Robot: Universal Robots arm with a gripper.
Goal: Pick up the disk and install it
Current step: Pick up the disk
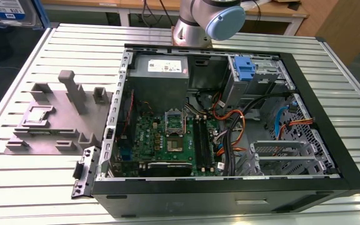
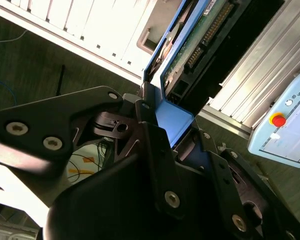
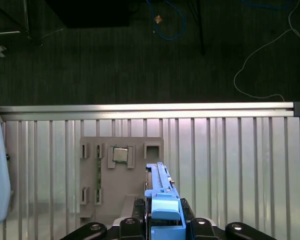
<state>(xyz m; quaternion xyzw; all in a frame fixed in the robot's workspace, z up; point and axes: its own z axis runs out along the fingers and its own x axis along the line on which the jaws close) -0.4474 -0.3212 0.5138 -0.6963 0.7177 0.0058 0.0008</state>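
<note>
Between the jaws, the disk is clamped edge-on, the gripper closed tight on the blue rails at both sides. Past the jaws, well clear of them, a grey fixture lies on the slatted table. An open case stands beside the fixture.

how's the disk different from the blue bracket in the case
The disk is held in the gripper, outside the computer case; the blue bracket sits inside it. The disk shows a green circuit board; the blue bracket is plain plastic. Both have blue plastic.
</note>
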